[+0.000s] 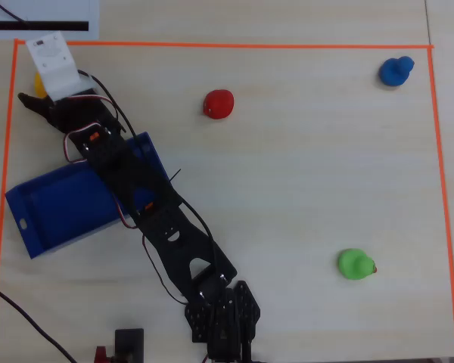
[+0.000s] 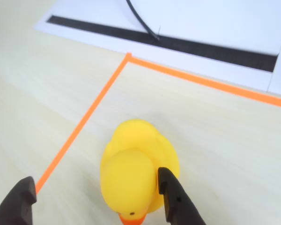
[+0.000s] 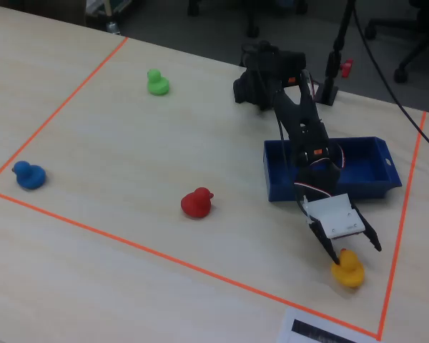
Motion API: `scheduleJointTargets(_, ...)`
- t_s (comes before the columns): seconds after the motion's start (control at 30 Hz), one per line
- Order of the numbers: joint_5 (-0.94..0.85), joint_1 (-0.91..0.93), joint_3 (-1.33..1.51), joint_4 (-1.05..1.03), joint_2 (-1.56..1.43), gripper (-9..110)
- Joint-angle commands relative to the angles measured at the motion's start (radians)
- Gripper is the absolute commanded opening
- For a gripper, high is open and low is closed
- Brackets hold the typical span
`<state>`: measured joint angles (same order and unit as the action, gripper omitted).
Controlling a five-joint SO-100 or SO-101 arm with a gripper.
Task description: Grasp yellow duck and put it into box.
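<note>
The yellow duck (image 2: pixel 138 173) stands on the table near the corner of the orange tape, its orange beak facing the wrist camera. My gripper (image 2: pixel 94 180) is open around it; the right finger (image 2: pixel 175 199) is against the duck's side and the left finger (image 2: pixel 18 204) stands well apart. In the fixed view the gripper (image 3: pixel 352 250) hovers just over the duck (image 3: pixel 349 270). In the overhead view only a sliver of the duck (image 1: pixel 38 82) shows beside the white camera mount. The dark-blue box (image 1: pixel 60 204) lies under the arm, also seen in the fixed view (image 3: pixel 365 168).
A red duck (image 1: pixel 218 104), a blue duck (image 1: pixel 396 71) and a green duck (image 1: pixel 356 265) stand elsewhere inside the orange tape border (image 1: pixel 212 45). A white sheet with a black strip (image 2: pixel 178 44) lies just beyond the tape corner.
</note>
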<state>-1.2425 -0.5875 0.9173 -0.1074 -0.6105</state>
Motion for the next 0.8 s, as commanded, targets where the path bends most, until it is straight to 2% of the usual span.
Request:
scheduleJointTargets(0.0,-0.009,0.006,-0.101,0.028,0.006,33)
scheduleJointTargets(0.1,-0.005,0.008,-0.140,0.028,0.032,27)
scheduleJointTargets(0.23,-0.006,0.008,-0.172,0.025,0.057,3)
scheduleJointTargets(0.27,-0.006,0.008,-0.175,0.026,0.063,0)
scheduleJointTargets(0.5,0.025,0.038,-0.172,-0.015,0.014,0)
scheduleJointTargets(0.67,0.123,0.066,-0.245,-0.305,-0.270,0)
scheduleJointTargets(0.77,0.160,0.074,-0.351,-0.566,-0.453,0)
